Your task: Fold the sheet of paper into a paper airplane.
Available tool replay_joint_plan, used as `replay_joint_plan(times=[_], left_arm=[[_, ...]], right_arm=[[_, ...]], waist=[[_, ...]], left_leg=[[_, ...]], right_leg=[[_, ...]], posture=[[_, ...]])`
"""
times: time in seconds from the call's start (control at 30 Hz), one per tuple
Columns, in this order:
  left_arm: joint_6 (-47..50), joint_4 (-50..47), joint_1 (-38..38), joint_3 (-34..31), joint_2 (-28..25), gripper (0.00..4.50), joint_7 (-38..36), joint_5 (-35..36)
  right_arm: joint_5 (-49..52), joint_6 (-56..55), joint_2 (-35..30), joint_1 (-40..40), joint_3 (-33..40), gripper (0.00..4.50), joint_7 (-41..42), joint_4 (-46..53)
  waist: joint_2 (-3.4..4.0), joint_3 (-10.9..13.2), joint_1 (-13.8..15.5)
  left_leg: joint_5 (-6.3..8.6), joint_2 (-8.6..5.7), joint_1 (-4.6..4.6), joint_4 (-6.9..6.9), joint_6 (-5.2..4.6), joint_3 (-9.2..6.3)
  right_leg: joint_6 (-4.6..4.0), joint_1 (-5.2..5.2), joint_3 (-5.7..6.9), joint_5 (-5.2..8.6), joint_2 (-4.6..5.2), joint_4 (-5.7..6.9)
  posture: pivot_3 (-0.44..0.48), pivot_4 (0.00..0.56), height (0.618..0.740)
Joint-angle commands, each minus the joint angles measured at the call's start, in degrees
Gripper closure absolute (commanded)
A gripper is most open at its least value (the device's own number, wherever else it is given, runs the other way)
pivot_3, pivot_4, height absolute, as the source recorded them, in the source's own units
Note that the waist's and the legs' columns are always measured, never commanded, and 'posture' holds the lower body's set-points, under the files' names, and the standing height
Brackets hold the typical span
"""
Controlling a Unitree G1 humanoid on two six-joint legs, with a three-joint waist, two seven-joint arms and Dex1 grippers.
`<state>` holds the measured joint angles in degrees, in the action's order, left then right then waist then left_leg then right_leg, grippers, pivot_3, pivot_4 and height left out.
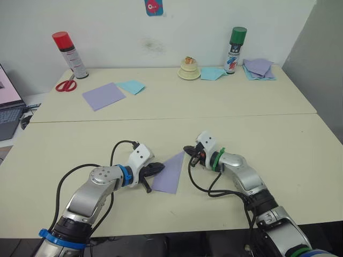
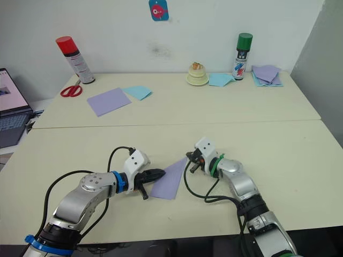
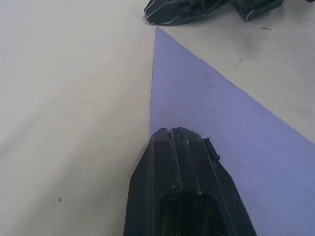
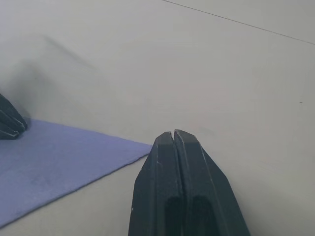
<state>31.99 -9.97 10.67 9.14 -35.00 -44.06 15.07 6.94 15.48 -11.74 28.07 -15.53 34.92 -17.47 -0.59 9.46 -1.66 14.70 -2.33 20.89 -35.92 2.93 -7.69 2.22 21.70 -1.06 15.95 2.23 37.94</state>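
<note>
lavender sheet of paper (image 1: pixel 170 174) flat; left tool (image 1: pixel 158 169) clenched on edge, right tool (image 1: pixel 189 152) clenched (empty) beside tip.

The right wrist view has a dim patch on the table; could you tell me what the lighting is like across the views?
Right wrist view: soft shadow on the table beyond the paper. Left wrist view: even light, no glare. Head views: diffuse light, faint shadows.
</note>
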Motion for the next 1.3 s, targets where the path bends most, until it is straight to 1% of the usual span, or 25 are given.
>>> replay_joint_plan(times=[0.03, 0.43, 0.5, 0.53, 0.57, 0.77, 0.93, 1.07, 1.2, 1.3], left_arm=[[1.58, 2.28, -1.17, 0.82, -0.36, 4.5, 0.55, -1.65], [1.58, 2.28, -1.17, 0.82, -0.36, 4.5, 0.55, -1.65], [2.28, 1.79, -1.6, 1.93, 0.26, 4.5, 0.29, -1.37], [2.4, 1.68, -1.89, 2.19, 0.36, 4.5, 0.17, -1.32], [2.52, 1.54, -2.22, 2.22, 0.34, 4.5, 0.12, -1.31], [3.18, 0.68, -3.06, 1.61, 0.32, 4.5, 0.25, -1.22], [3.21, 0.46, -3.45, 1.3, 0.3, 4.5, 0.52, -1.19], [2.94, 0.72, -3.4, 1.36, 0.51, 4.5, 0.77, -1.44], [2.86, 0.99, -3.03, 1.6, 0.68, 4.5, 1.01, -1.51], [2.77, 0.95, -3.18, 1.63, 0.46, 4.5, 0.93, -1.62]], right_arm=[[-1.48, 0.0, -0.96, -0.42, 0.98, 4.46, -0.32, -1.43], [-1.94, -0.25, -0.71, -0.46, 1.29, 4.46, -0.08, -1.61], [-0.71, 2.53, -3.32, -3.31, -6.98, 4.46, 10.82, 7.08], [-0.4, 3.25, -4.13, -4.25, -9.34, 4.46, 13.91, 9.85], [-0.2, 3.75, -4.44, -4.58, -10.08, 4.46, 15.19, 11.2], [2.34, 3.46, -2.3, -2.85, -4.18, 4.46, 13.54, 10.82], [5.25, 5.08, -2.14, -2.92, -1.81, 4.46, 14.51, 14.68], [3.04, 5.98, -1.75, -3.56, -3.45, 4.46, 12.99, 15.14], [-1.7, 6.41, -1.68, -4.36, -8.09, 4.46, 11.44, 13.15], [-2.3, 8.81, -2.79, -5.8, -11.28, 4.46, 13.84, 13.73]], waist=[[0.0, -0.01, 0.0], [0.0, -0.01, 0.0], [0.02, -0.02, 0.03], [0.04, -0.04, 0.04], [0.05, -0.12, -0.02], [0.09, -0.15, -0.15], [0.09, -0.15, -0.13], [0.09, -0.15, -0.11], [0.09, -0.15, -0.11], [0.1, -0.17, -0.11]], left_leg=[[0.0, 0.0, 0.0, 0.0, 0.0, 0.0], [0.0, 0.0, 0.0, 0.0, 0.0, 0.0], [0.0, 0.0, 0.0, 0.0, 0.0, 0.0], [0.0, -0.02, 0.0, 0.01, 0.0, 0.0], [0.01, -0.02, 0.01, 0.04, -0.01, 0.0], [0.02, 0.09, -0.03, 0.08, -0.01, -0.03], [0.02, 0.04, 0.01, 0.1, -0.01, 0.03], [0.02, 0.05, 0.02, 0.14, 0.0, 0.01], [0.02, 0.05, 0.01, 0.14, 0.0, 0.01], [0.02, 0.05, 0.0, 0.13, 0.0, 0.03]], right_leg=[[0.0, 0.0, -0.01, 0.0, 0.0, 0.0], [0.0, 0.0, -0.01, 0.0, 0.0, 0.0], [0.0, 0.0, 0.0, 0.0, 0.0, -0.01], [0.01, 0.0, -0.01, 0.01, 0.02, -0.04], [0.02, -0.03, 0.0, 0.01, 0.03, -0.09], [0.02, -0.01, 0.01, 0.02, 0.03, -0.08], [0.02, 0.02, -0.03, 0.02, 0.02, -0.13], [0.02, 0.04, -0.01, 0.02, 0.05, -0.13], [0.02, 0.05, -0.02, 0.02, 0.05, -0.14], [0.01, 0.04, -0.03, 0.03, 0.04, -0.14]], posture=[[0.0, 0.15, 0.74], [0.0, 0.15, 0.74], [0.0, 0.15, 0.74], [0.0, 0.15, 0.74], [0.0, 0.15, 0.74], [0.0, 0.15, 0.74], [0.0, 0.15, 0.74], [0.0, 0.15, 0.74], [0.0, 0.15, 0.74], [0.0, 0.15, 0.74]])
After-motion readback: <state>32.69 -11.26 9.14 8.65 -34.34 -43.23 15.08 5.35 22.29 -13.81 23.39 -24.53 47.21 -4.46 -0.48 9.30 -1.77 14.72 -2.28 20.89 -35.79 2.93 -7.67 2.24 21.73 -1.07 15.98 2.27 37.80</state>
